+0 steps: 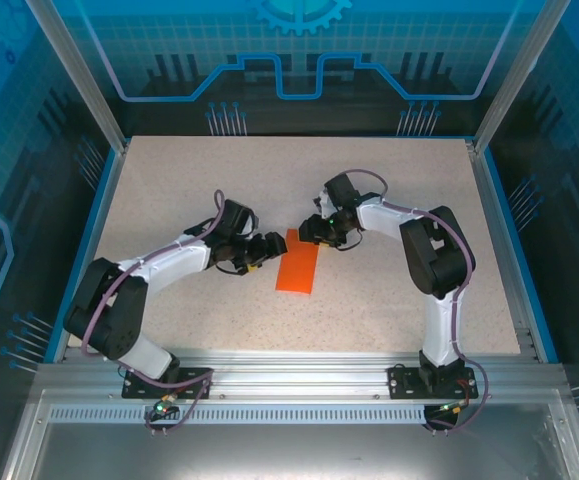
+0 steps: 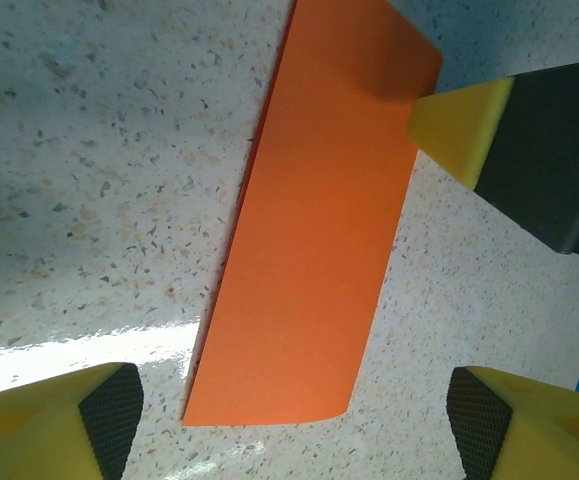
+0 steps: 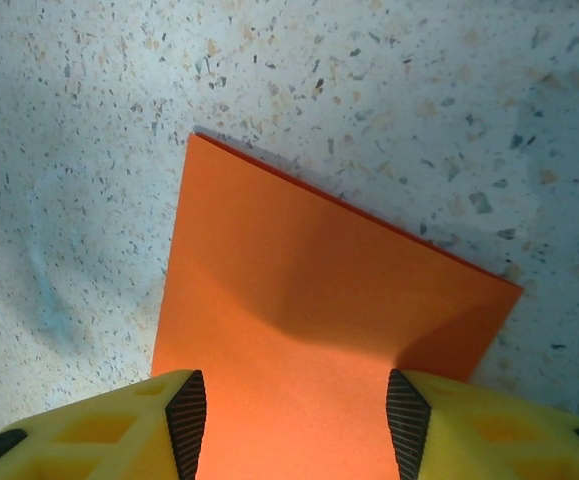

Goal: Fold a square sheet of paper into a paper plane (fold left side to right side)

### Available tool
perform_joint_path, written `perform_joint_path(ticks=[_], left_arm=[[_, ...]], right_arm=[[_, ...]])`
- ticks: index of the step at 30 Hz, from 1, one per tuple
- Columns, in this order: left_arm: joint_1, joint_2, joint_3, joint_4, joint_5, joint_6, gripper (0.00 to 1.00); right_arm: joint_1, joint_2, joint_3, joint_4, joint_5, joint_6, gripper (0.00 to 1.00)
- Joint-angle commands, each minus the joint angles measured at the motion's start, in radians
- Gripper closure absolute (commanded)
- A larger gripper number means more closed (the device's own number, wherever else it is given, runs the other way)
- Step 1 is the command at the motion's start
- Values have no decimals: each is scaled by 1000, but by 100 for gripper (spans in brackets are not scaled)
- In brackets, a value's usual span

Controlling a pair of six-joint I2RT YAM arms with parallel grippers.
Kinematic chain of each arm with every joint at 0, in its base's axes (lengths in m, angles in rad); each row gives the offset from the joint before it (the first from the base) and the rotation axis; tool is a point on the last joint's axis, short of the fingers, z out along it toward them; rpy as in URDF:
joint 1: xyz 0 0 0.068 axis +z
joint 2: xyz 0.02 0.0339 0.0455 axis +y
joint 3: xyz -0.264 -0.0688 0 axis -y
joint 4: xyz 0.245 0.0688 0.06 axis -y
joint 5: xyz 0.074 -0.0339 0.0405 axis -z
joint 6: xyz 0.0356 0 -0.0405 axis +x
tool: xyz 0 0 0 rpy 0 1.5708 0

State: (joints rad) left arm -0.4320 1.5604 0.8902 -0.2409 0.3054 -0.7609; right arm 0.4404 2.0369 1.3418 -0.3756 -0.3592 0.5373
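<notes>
At the middle of the pale speckled table (image 1: 389, 190), your left end effector (image 2: 291, 408) is spread wide. One of its yellow fingers (image 2: 59, 425) shows on either side of the near short end of a thin orange-red sheet of paper (image 1: 299, 265). Neither finger touches the paper, and nothing is held.

Your right end effector (image 3: 297, 425) sits at the far short end of the same sheet. Its two yellow, black-padded fingers are about half spread, with flat paper showing in the gap between them. From the left wrist view, one yellow fingertip meets the sheet's far corner. You cannot tell whether the tips press down or only rest there. The paper is not pinched.

The sheet lies flat as a long, narrow rectangle, plain and unmarked. It runs from the near side toward the far side with a slight tilt. A thin darker edge of a lower layer shows along its far side.
</notes>
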Motion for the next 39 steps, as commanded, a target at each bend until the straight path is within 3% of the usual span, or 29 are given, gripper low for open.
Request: perform_joint_path(ticks=[1,12,29,39], left_arm=[[10,48,6,33,46,-2,17],[8,162,80,8,64,15,21],[-31,285,164,5,88,6,29],[-33,281,122,173,153,-84,38]], right_arm=[[3,10,-8,-34,22,-36,47],[-20,22,-36,-57,20,-77,54],[-25,26,-45,-46,-12,-92,57],[-25,26,-47,-40,-26,-90,57]])
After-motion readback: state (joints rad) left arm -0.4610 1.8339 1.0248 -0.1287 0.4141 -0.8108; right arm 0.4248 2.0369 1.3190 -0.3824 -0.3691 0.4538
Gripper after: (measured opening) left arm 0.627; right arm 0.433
